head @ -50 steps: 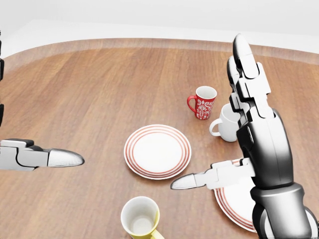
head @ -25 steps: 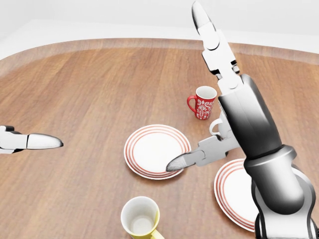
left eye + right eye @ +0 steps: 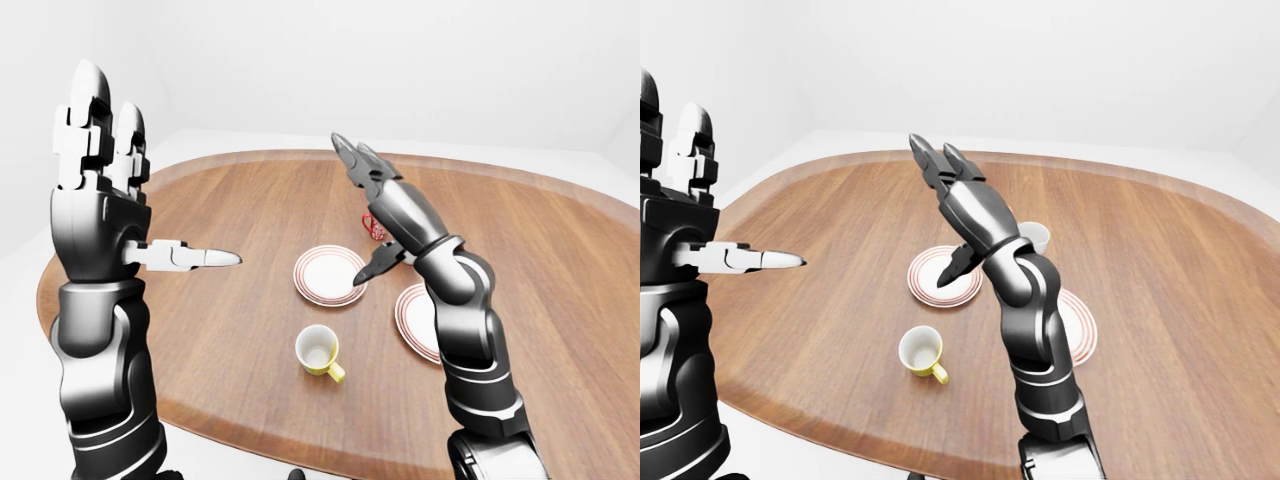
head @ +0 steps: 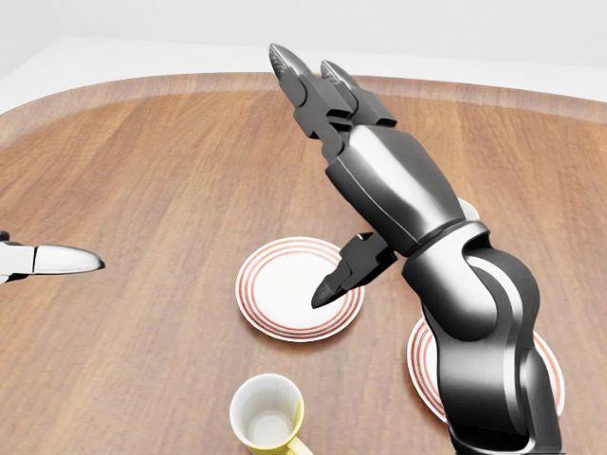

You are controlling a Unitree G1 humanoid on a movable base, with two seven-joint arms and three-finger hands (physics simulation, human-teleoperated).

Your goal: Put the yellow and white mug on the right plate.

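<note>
The right hand [image 4: 327, 114], fingers spread and empty, is raised high above the table [image 4: 142, 190], while the yellow and white mug [image 4: 267, 413] stands upright below it, toward the head view's bottom, left of the right plate [image 4: 424, 365].

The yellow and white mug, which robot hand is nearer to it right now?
Right. The right robot hand is raised above the plates, up and right of the yellow and white mug. The left robot hand is held up far to the mug's left.
</note>
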